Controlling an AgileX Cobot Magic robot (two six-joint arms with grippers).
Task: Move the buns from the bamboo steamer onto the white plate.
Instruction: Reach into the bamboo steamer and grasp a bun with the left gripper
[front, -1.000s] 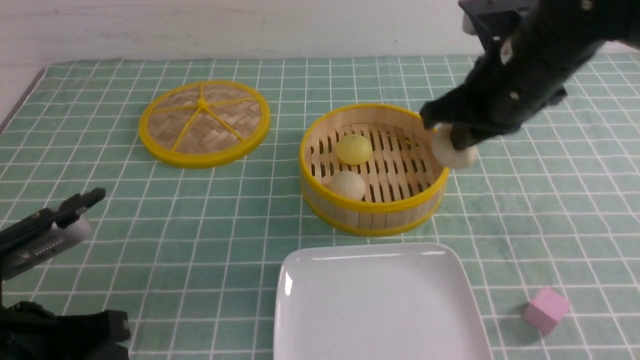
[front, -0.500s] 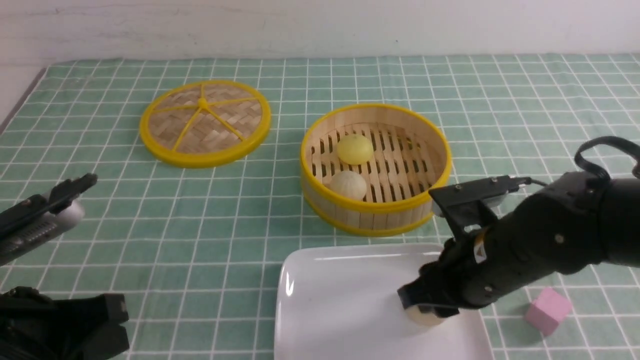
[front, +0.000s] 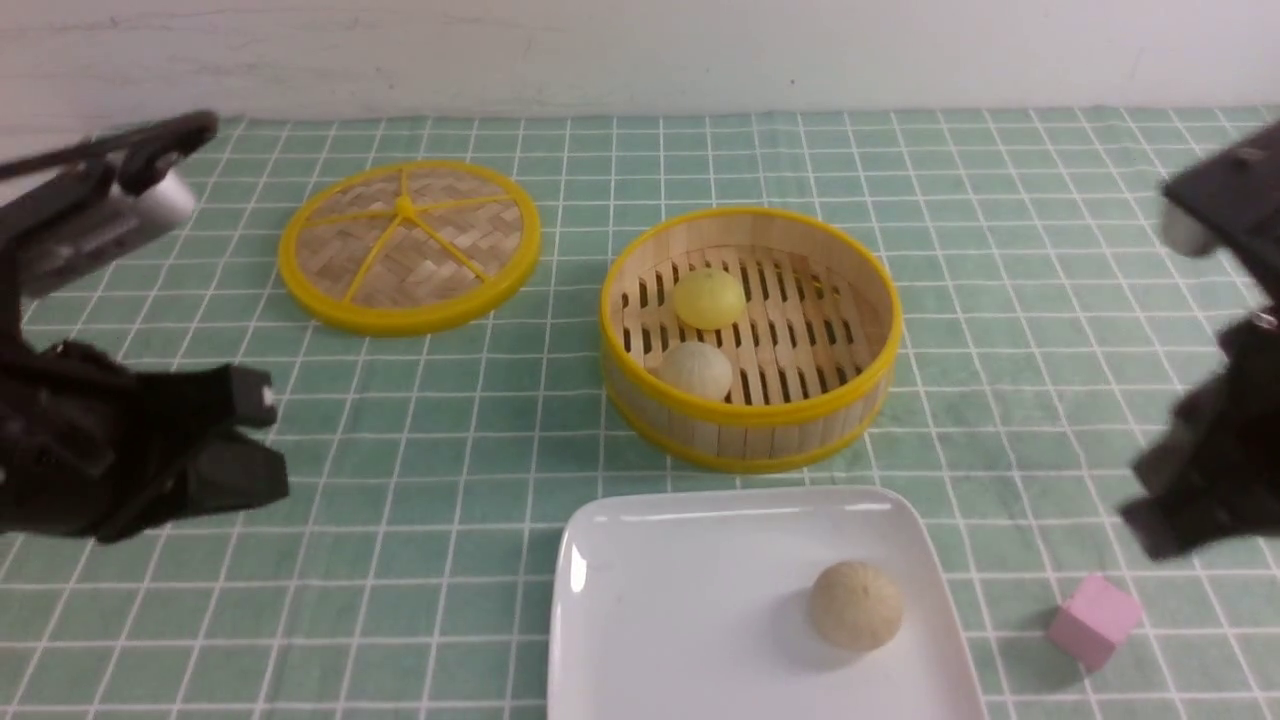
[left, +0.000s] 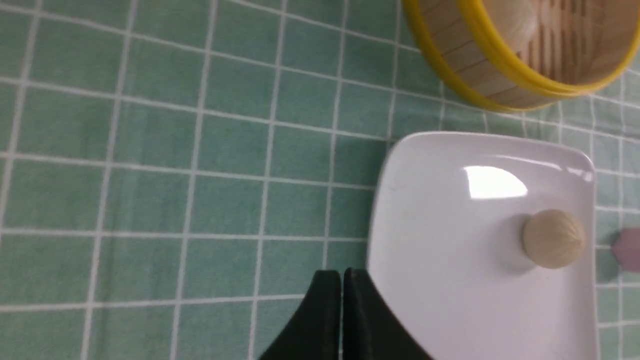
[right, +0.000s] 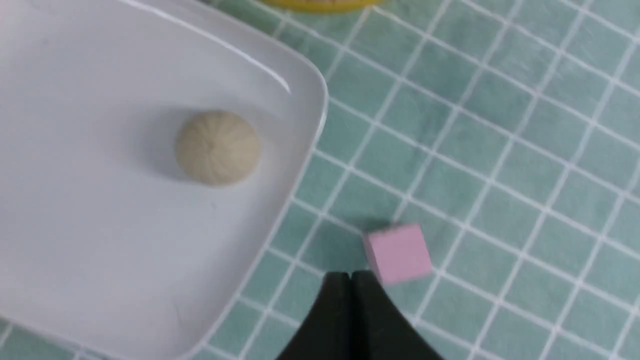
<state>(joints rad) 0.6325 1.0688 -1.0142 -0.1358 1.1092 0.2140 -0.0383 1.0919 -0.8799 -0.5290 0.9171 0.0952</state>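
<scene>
The bamboo steamer stands mid-table with two buns in it: a pale yellow bun at the back and a beige bun near its front wall. A third beige bun lies alone on the right part of the white plate, in front of the steamer. My right gripper is shut and empty, above the cloth beside the plate's right edge. My left gripper is shut and empty too, off the plate's left edge. The plated bun is touched by neither.
A pink cube sits on the cloth right of the plate, close under my right gripper. The flat woven steamer lid lies at the back left. My left arm hangs over the table's left side, my right arm at the right edge.
My right gripper carried a beige bun from the steamer's rim to the plate, let it go, pulled away to the right and shut. My left arm rose and came further in.
</scene>
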